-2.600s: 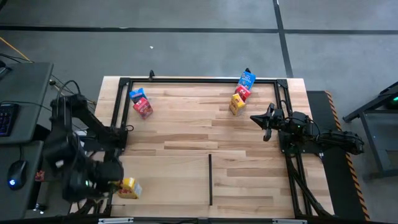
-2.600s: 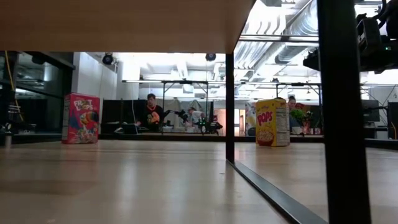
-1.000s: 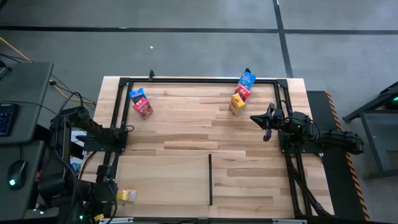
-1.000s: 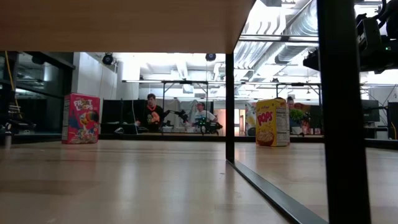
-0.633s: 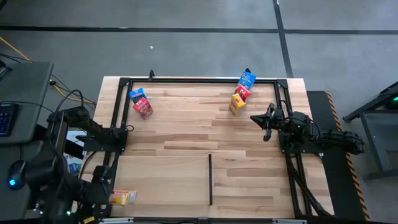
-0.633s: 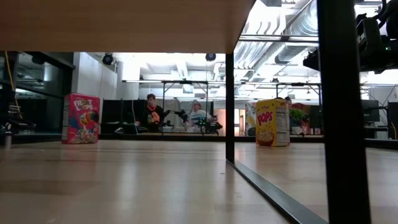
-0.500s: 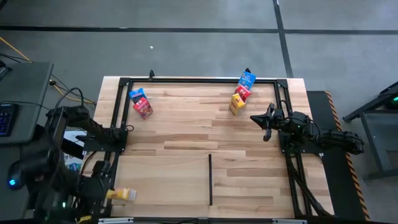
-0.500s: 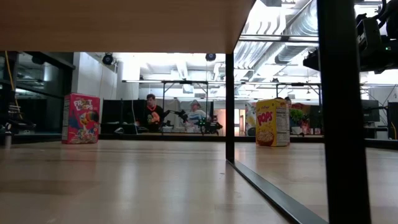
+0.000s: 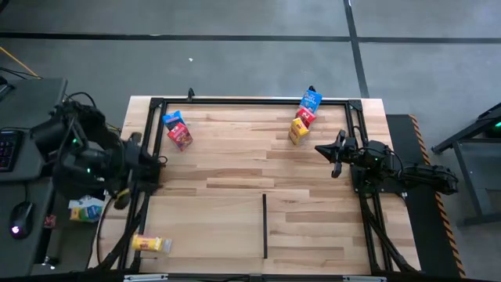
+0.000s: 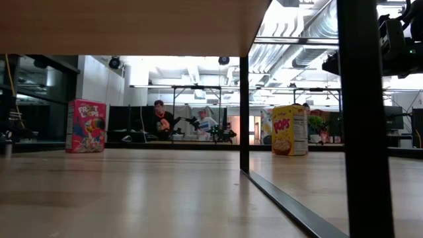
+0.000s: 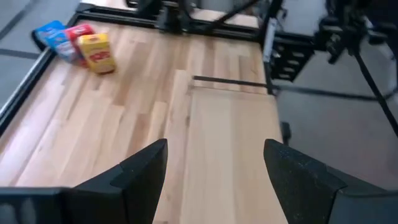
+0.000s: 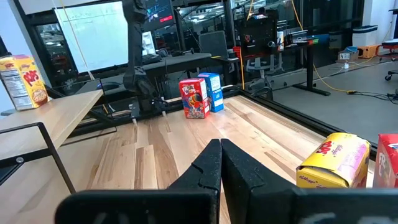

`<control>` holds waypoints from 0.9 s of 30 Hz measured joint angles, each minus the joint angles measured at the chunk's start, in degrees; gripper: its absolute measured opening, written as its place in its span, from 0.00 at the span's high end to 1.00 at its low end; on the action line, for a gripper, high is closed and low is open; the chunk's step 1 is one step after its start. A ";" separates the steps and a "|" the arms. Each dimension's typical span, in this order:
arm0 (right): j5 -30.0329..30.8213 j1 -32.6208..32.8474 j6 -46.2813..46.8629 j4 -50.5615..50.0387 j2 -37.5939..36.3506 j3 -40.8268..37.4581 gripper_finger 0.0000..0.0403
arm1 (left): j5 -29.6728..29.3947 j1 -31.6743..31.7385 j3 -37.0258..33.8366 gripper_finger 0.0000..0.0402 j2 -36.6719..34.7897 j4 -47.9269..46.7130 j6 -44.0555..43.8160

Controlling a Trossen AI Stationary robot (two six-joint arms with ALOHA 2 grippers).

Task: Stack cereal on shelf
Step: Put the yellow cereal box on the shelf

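Overhead, the tabletop (image 9: 235,196) carries 5 cartons. A blue carton (image 9: 171,120) and a red carton (image 9: 181,136) sit touching near the far-left corner. Another blue carton (image 9: 311,99), a red carton (image 9: 305,116) and a yellow carton (image 9: 297,131) line up near the far-right corner. A 6th, yellow carton (image 9: 150,244) stands upright on the shelf (image 9: 133,235) at the near-left corner. The left gripper (image 9: 125,192) hovers beside the left edge; the right gripper (image 9: 335,150) waits at the right edge.

At table level, a red Froot Loops box (image 10: 86,125) and a yellow Pops box (image 10: 290,129) stand upright, well apart.

From the left wrist, the fingers (image 11: 143,171) are spread wide around nothing.

From the right wrist, the fingers (image 12: 208,165) are pressed together, empty.

Risk, I judge: the touching cartons leave little finger room, so a grasp could topple a neighbour, and the upright yellow carton makes a poor base for stacking.
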 joint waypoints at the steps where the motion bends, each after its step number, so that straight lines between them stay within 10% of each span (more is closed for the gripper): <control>1: 0.01 0.01 0.01 0.00 0.00 0.00 1.00 | -0.07 0.22 -1.43 0.36 -1.28 -0.02 -0.73; 9: 0.01 0.00 0.00 0.00 -0.01 0.01 1.00 | -3.01 0.45 -21.89 0.36 -13.18 7.53 -12.43; 15: 0.01 0.00 0.00 0.00 -0.01 0.01 1.00 | -3.89 3.39 -40.78 0.36 -24.41 34.73 0.28; 27: 0.01 0.01 0.00 0.00 -0.02 0.01 1.00 | 20.69 32.48 -62.12 0.36 -39.46 70.80 23.54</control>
